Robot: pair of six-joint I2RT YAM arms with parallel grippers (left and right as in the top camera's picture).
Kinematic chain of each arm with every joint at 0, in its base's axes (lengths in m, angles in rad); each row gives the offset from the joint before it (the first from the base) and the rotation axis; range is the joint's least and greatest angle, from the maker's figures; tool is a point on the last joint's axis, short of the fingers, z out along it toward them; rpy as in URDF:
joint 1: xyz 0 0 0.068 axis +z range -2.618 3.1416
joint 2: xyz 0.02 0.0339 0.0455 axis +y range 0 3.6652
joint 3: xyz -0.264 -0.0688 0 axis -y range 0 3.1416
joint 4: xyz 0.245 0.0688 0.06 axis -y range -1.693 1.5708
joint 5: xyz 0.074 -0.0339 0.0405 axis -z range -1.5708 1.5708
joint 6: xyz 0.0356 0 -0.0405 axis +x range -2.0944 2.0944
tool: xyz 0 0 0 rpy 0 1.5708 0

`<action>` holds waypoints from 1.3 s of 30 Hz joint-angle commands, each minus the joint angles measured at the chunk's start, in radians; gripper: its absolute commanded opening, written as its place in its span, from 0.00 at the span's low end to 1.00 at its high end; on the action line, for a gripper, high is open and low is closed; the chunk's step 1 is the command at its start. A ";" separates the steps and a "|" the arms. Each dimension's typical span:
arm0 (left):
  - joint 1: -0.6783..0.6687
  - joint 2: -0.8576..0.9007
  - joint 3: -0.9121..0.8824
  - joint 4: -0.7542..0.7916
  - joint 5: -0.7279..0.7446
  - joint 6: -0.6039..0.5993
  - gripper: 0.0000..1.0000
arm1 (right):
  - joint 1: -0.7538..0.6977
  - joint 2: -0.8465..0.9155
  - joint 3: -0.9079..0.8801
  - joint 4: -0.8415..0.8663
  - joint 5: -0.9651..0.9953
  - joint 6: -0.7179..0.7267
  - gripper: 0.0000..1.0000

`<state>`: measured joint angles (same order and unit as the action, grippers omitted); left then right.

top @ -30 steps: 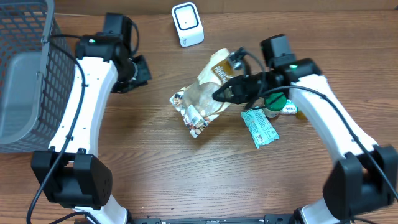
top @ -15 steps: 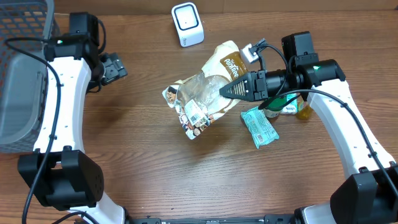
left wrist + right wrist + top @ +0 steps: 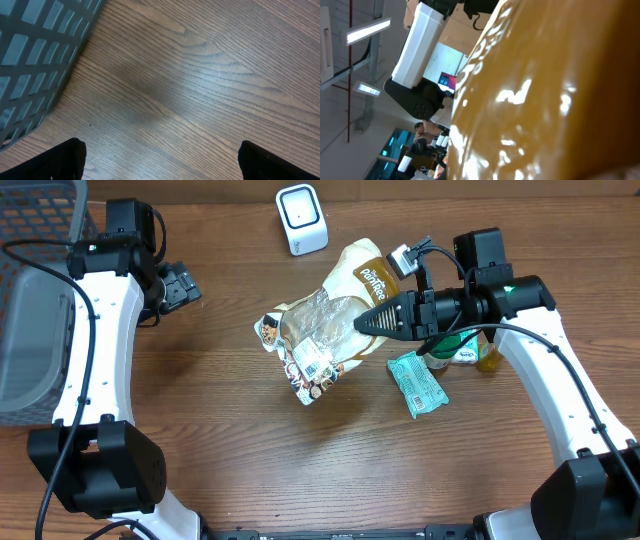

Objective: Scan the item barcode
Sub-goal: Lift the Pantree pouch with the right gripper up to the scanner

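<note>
From where I stand, the pick-up part looks done and the scan itself does not. The right gripper (image 3: 365, 323) is clamped on the snack bag (image 3: 325, 330), pinching its brown upper end; the clear lower part trails away beyond the fingertips. I cannot tell whether its far corner touches the table (image 3: 250, 460). In the right wrist view the glossy brown film fills nearly everything in front of the fingers, so the bag sits right against them.

A white label with what looks like the barcode (image 3: 312, 362) lies on the lower part of the bag, ahead of and below the fingertips, facing upward. The scanner (image 3: 301, 218) stands well apart from the gripper, out past the bag's upper corner. I judge that the label is not presented to it yet; what is left is to carry the bag over and turn the label to the scanner's face.

The left gripper (image 3: 183, 287) holds nothing, its jaws spread wide above bare wood, with the basket (image 3: 40, 240) just beside it.
</note>
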<state>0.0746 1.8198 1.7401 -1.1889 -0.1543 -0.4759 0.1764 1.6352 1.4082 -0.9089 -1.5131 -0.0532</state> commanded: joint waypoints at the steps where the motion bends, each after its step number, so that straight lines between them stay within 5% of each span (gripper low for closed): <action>1: 0.002 0.002 0.011 0.000 -0.010 -0.010 0.99 | -0.005 -0.032 0.014 0.010 -0.037 -0.008 0.04; 10: 0.002 0.002 0.011 0.000 -0.010 -0.010 1.00 | -0.005 -0.032 0.014 0.009 0.021 -0.008 0.04; 18: 0.002 0.002 0.011 0.000 -0.010 -0.010 0.99 | 0.057 -0.030 0.013 -0.068 0.653 -0.008 0.04; 22: 0.002 0.002 0.011 0.000 -0.010 -0.010 1.00 | 0.107 -0.029 0.023 0.049 0.918 0.106 0.03; 33: 0.002 0.002 0.011 0.000 -0.010 -0.011 0.99 | 0.155 0.190 0.711 -0.090 1.194 0.061 0.04; 39: 0.002 0.002 0.011 0.000 -0.010 -0.010 1.00 | 0.244 0.307 0.779 0.100 1.455 -0.106 0.04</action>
<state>0.0746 1.8198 1.7401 -1.1892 -0.1547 -0.4759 0.3737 1.8629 2.1773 -0.8501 -0.2462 -0.0410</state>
